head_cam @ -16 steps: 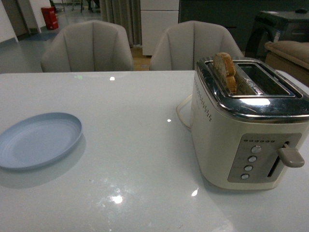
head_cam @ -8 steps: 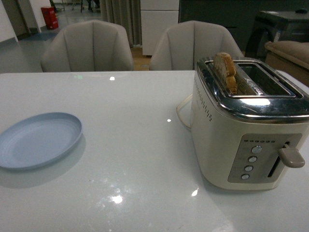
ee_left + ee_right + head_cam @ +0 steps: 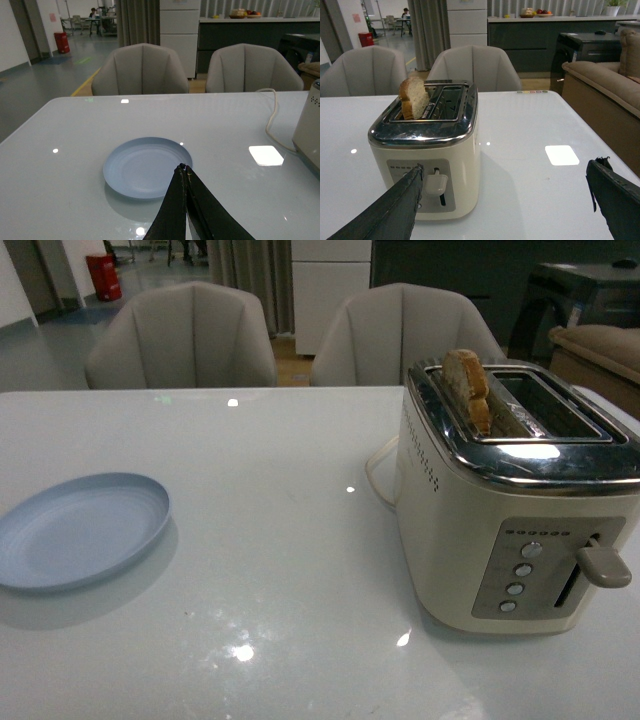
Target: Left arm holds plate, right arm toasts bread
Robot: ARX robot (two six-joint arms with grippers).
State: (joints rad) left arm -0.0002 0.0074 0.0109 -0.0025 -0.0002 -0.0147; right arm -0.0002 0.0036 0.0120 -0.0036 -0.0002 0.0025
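**K:** Pale blue plate (image 3: 80, 530) sits flat on the white table (image 3: 290, 570), on the left side in the front view. Nothing is touching it.

**M:** Left gripper (image 3: 183, 169)?

**K:** Left wrist view only. Fingers (image 3: 172, 210) pressed together to a single point, nothing between them. The tip overlaps the plate's (image 3: 145, 167) near rim in that picture, but I can't tell if it touches or hangs above. The wrist looks across the table toward the chairs (image 3: 142, 70).

**M:** Bread?

**K:** Bread (image 3: 466, 388) stands upright in the toaster (image 3: 510, 490), in the slot nearer the plate, top half sticking out above the chrome. The other slot shows nothing in it. The lever (image 3: 603, 566) on the toaster's front face sits at the top of its track.

**M:** Right gripper (image 3: 505, 195)?

**K:** Spread wide. One finger (image 3: 395, 207) overlaps the toaster's (image 3: 427, 150) control panel, its tip beside the lever (image 3: 436, 184); contact is not clear. The other finger is far across at the picture's edge, over bare table. It grips nothing. The wrist faces the toaster's lever end, bread (image 3: 413, 96) visible above.

**M:** Arms in the front view?

**K:** Neither shows. White cord (image 3: 378, 475) loops out from behind the toaster onto the table.
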